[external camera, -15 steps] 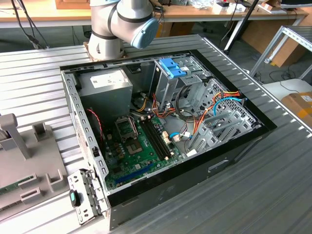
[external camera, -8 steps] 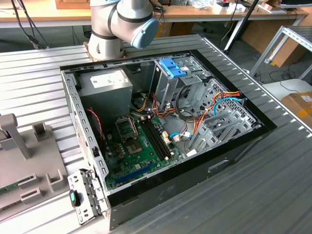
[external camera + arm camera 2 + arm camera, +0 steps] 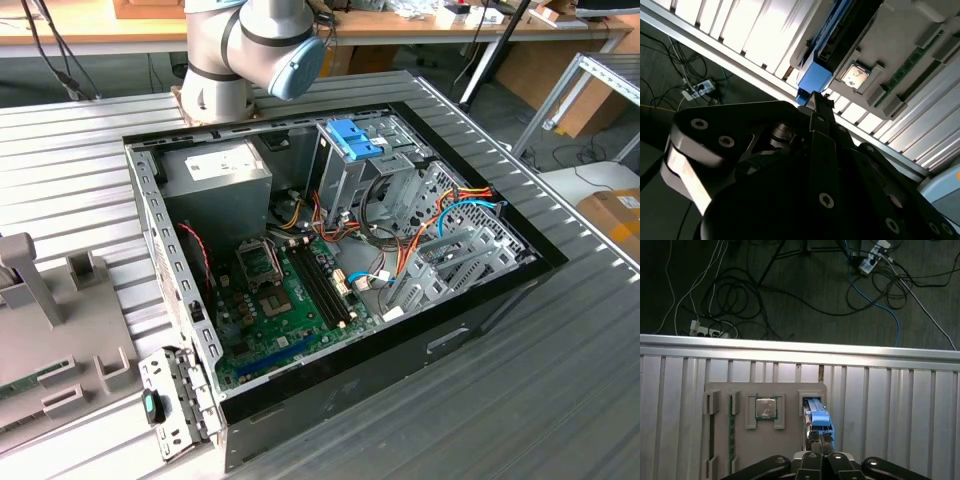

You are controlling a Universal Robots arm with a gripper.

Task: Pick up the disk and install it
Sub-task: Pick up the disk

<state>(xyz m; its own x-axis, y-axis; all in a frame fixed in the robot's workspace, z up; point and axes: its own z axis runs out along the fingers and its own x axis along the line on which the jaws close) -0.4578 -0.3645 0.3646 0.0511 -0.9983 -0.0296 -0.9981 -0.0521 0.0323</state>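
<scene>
Disk stood on its narrow edge in a slot of the grey holding fixture, blue carrier rail turned up toward the arm, not yet in the computer. I judged that pose deliberate: an upright drive offers its two flat faces to a claw coming straight down, which a drive lying flat would not. The claw was right at the blue end of the disk. In the second wrist view the claw reached to the same blue rail. Whether it had closed on the drive or only hovered at it, I could not tell.

In the same fixture sat a processor in a square pocket and a green memory stick in a narrow slot. Each nest was presumably shaped to keep its part at a known spot. The fixture rested on the ribbed aluminium desk.

In the exterior view the computer case lay on its side on the desk with the panel off, likely so that the drive cage could be reached from above. A bare blue bracket sat at the top of that cage. The power supply carried a white label, but its print could not be read. No writing was legible on the disk or the processor either.
</scene>
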